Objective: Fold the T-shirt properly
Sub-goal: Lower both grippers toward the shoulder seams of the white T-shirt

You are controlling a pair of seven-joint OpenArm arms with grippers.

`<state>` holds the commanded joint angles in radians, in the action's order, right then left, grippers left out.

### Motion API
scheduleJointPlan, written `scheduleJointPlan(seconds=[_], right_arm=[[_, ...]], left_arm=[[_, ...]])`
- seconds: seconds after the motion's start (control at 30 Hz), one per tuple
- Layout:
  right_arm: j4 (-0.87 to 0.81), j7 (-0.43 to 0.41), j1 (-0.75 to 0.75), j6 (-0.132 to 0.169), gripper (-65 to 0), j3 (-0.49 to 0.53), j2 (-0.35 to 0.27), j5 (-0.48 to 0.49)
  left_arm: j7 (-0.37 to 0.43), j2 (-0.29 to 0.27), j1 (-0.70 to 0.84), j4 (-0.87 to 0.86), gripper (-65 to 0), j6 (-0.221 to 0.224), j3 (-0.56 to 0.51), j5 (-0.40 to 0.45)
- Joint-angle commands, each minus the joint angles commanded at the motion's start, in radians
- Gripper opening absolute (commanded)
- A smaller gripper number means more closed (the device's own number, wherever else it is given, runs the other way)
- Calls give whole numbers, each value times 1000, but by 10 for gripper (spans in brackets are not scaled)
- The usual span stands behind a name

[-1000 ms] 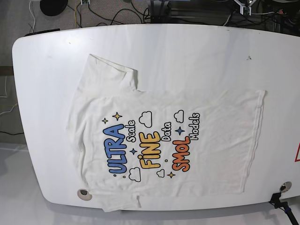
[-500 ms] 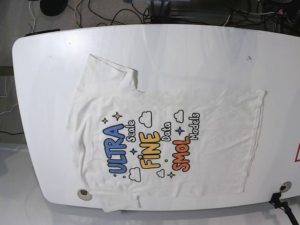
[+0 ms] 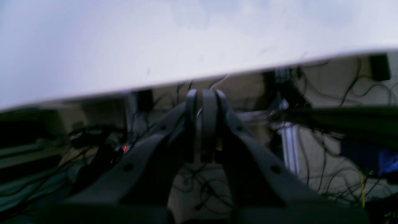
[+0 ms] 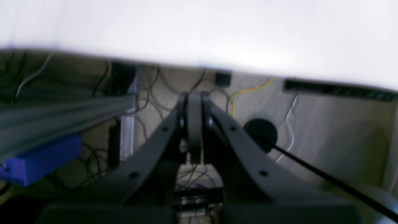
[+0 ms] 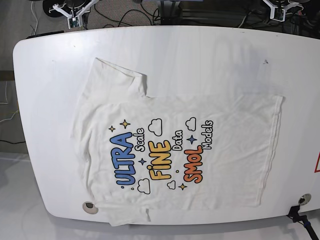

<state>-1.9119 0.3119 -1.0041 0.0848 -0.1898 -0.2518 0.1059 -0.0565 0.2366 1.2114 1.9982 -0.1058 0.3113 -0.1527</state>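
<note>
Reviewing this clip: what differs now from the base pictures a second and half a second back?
Both arms' tips now peek in at the base view's top edge: right tool at upper left, left tool at upper right, both shut, over the floor. The T-shirt lies flat, unfolded, unmoved on the table.

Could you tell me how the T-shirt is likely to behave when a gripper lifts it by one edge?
The T-shirt lies flat with soft wrinkles, so it is probably floppy and would drape and sag rather than hold its shape. It looks like thin fabric, so likely light. Spread over the smooth white table, it may slide and bunch if pushed instead of lifted.
</note>
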Motion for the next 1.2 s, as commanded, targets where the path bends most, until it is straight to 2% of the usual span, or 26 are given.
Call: scheduleJointPlan(seconds=[0.2, 0.37, 0.57, 0.67, 0.83, 0.9, 0.97, 1.0, 1.1, 1.2], right_arm=[[-66, 35, 40, -1, -650, -7, -56, -14], [-147, 72, 131, 2, -650, -14, -115, -27], [-218, 100, 226, 4, -629, -18, -152, -38], [-225, 97, 245, 17, -578, -22, -151, -40], [-221, 99, 268, 39, -462, -25, -149, -35], [-214, 99, 271, 55, -425, -23, -146, -29], [-217, 108, 273, 75, -407, -27, -143, -25], [-217, 102, 277, 58, -454, -23, -144, -18], [-231, 109, 285, 60, -392, -18, -143, -13], [-235, 113, 290, 59, -365, -20, -141, -12]], left_arm=[[-36, -10, -21, 81, -650, -7, 41, 8], [-78, -20, -99, 148, -650, -23, 61, 24], [-66, -22, -184, 178, -649, -35, 39, 71], [-47, -27, -210, 172, -601, -43, 34, 89], [54, -26, -233, 165, -408, -57, 30, 92], [85, -26, -245, 156, -363, -58, 35, 92], [84, -21, -262, 143, -358, -58, 31, 92], [75, -22, -255, 167, -357, -57, 36, 94], [74, -22, -268, 164, -345, -54, 33, 95], [75, -18, -289, 164, -339, -56, 31, 94]])
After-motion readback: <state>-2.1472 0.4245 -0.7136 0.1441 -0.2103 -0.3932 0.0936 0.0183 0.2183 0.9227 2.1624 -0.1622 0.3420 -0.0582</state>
